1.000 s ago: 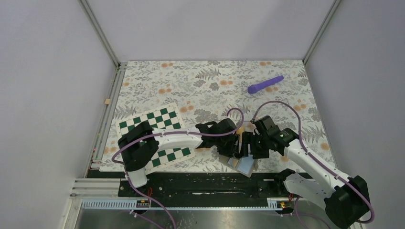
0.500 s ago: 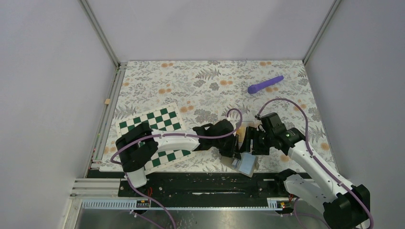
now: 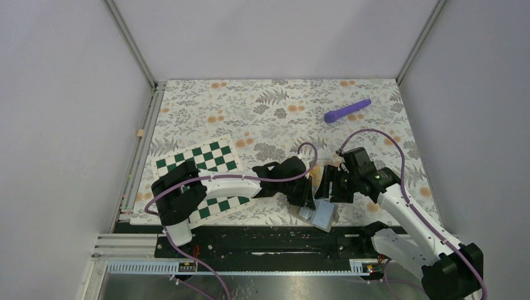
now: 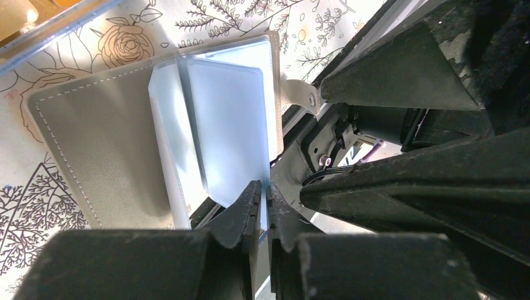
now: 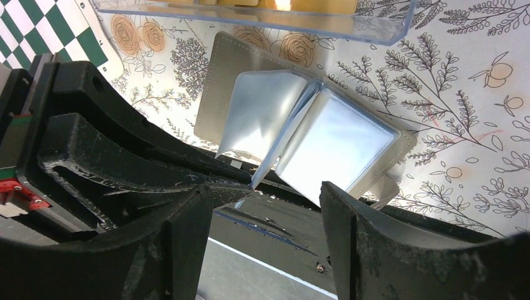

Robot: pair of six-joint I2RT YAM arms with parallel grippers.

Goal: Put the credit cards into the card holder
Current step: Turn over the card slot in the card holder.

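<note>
credit cards [image 5: 315, 5]: orange-yellow, lay inside a clear tray [image 5: 375, 28] on the bench [image 3: 250, 106], just beyond the card holder; none was in the holder's pockets as far as the views showed.
card holder [image 5: 237, 69]: grey stitched cover lay open and flat at the bench's near edge, its clear pockets fanned upward, one corner hanging over the edge.
clear sleeve [image 4: 231, 131]: one pocket leaf stood lifted off the cover, its lower edge caught between the left fingertips.
left claw [image 4: 262, 190]: closed down to a sliver, pinching that sleeve's edge; it reached in from the holder's left side.
right claw [image 5: 265, 194]: fingers spread wide with nothing between them, poised above the open holder, touching neither holder nor tray.
chessboard [image 3: 200, 159]: green and white, lay flat to the left, partly under the left arm.
purple rod [image 3: 347, 110]: lay alone at the far right of the bench, well apart from both arms.
</note>
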